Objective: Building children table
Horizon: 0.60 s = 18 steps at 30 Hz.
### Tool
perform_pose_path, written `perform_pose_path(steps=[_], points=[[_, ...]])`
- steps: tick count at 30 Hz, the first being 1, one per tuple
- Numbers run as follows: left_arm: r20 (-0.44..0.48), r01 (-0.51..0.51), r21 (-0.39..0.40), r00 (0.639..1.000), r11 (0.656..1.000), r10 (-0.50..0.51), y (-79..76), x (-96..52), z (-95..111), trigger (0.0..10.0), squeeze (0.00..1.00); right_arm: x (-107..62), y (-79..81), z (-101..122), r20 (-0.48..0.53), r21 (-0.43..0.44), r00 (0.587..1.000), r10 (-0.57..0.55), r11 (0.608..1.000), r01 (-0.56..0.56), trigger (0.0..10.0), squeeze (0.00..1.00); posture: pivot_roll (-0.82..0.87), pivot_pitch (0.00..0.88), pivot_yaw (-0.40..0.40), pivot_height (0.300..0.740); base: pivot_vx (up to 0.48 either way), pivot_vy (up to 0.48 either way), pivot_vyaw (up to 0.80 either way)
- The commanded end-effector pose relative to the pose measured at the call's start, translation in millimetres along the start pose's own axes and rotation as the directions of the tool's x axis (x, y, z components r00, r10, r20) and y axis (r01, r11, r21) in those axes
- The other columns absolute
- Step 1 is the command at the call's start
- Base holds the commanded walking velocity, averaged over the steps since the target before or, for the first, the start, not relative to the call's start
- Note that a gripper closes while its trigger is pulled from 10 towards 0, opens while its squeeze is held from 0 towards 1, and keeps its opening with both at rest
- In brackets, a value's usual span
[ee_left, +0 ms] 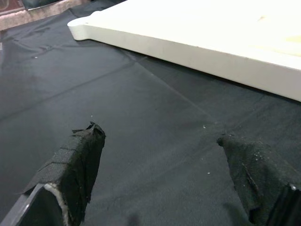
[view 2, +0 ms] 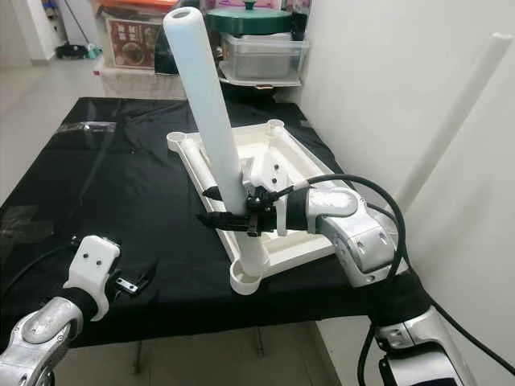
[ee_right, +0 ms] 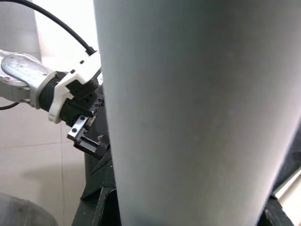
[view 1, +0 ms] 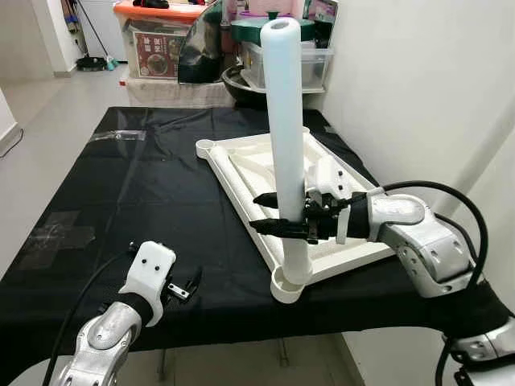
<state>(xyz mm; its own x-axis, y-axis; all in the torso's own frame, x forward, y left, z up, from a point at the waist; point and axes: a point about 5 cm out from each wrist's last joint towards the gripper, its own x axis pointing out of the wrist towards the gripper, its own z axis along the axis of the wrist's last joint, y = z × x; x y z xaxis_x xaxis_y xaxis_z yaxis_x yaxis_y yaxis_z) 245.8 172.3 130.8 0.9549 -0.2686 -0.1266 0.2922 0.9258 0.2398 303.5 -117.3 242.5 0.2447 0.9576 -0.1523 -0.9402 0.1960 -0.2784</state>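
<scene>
A white children's tabletop (view 1: 241,173) lies upside down on the black-clothed table (view 1: 145,201). A long white table leg (view 1: 286,121) is held nearly upright over the tabletop's near corner socket (view 1: 287,289), tilted slightly away. My right gripper (view 1: 262,212) is shut on the leg's lower part, one black finger on each side. In the right wrist view the leg (ee_right: 188,113) is very close. My left gripper (view 1: 191,283) hovers open over the cloth near the front edge, left of the socket, its fingers (ee_left: 82,155) apart with nothing between them.
A second white leg (view 2: 201,165) lies inside the tabletop frame. Another white tube (view 2: 451,121) leans on the wall at the right. Storage boxes and pots (view 1: 265,48) crowd the far end. The cloth left of the tabletop is bare except for tape patches (view 1: 56,233).
</scene>
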Motion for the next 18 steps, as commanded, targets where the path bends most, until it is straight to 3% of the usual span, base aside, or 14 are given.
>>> perform_pose_path(steps=[1, 10, 14, 15, 18], points=[[-0.004, -0.003, -0.012, 1.0, 1.0, 0.003, -0.6, 0.8, -2, 10.0, 0.0, 5.7, 9.4, -8, -0.016, 0.028, 0.998, 0.061, 0.998, -0.06, 10.0, 0.0, 0.11, 0.0, -0.1, 0.74, 0.0, 0.0, 0.0], [-0.004, -0.005, -0.017, 1.0, 1.0, 0.005, -1.1, 1.5, -2, 10.0, 0.0, 10.5, 13.8, -10, -0.005, 0.051, 0.994, 0.106, 0.993, -0.105, 10.0, 0.0, 0.12, 0.0, -0.106, 0.74, 0.0, 0.0, 0.0], [-0.007, -0.016, -0.026, 1.0, 1.0, 0.016, -1.1, 0.6, -3, 10.0, 0.0, 17.4, 11.9, -13, 0.033, 0.106, 0.995, 0.095, 0.99, -0.098, 10.0, 0.0, 0.12, 0.0, -0.117, 0.74, 0.0, 0.0, 0.0], [-0.011, -0.025, -0.038, 1.0, 0.999, 0.025, -1.0, -1.0, -5, 10.0, 0.0, 22.1, 10.9, -16, 0.059, 0.156, 0.995, 0.077, 0.984, -0.086, 10.0, 0.0, 0.13, 0.0, -0.125, 0.74, 0.0, 0.0, 0.0], [-0.012, -0.028, -0.04, 1.0, 0.999, 0.027, -1.0, -1.5, -5, 10.0, 0.0, 22.9, 10.7, -17, 0.066, 0.172, 0.995, 0.07, 0.982, -0.081, 10.0, 0.0, 0.13, 0.0, -0.127, 0.74, 0.0, 0.0, 0.0]])
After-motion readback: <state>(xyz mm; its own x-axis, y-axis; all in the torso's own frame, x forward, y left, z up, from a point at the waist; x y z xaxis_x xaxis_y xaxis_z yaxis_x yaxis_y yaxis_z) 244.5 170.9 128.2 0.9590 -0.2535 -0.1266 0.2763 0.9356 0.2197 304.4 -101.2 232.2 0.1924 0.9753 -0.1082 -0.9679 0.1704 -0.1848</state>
